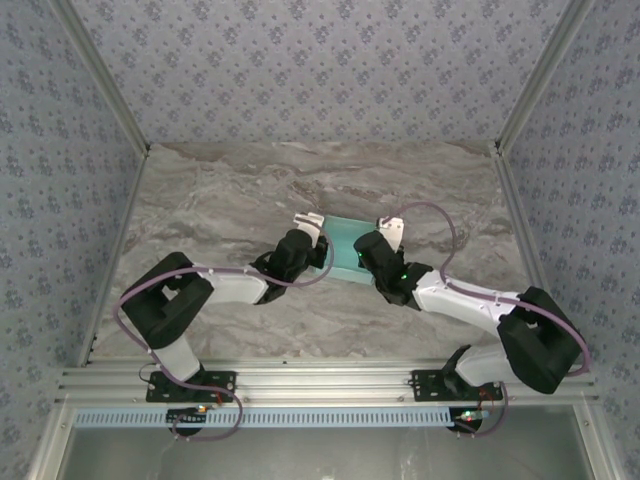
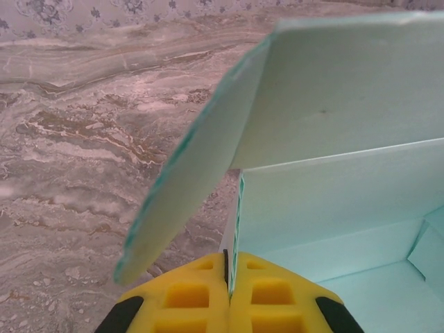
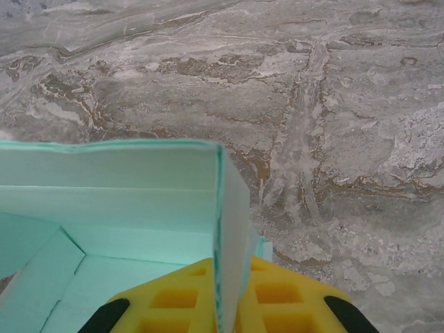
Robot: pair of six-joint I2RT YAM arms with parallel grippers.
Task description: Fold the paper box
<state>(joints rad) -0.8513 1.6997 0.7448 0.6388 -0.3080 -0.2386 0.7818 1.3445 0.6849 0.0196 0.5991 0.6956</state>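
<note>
The paper box (image 1: pixel 345 252) has its walls up but its top is not yet closed. The left pincer (image 2: pixel 227 281) clamps a wall and the right pincer (image 3: pixel 227 295) is part open around another.

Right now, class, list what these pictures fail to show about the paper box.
Top view: paper box small; left arm and right arm cover its ends.
Left wrist view: raised flap blurred; frame edge cuts the box's right side.
Right wrist view: left edge cuts the box.
</note>
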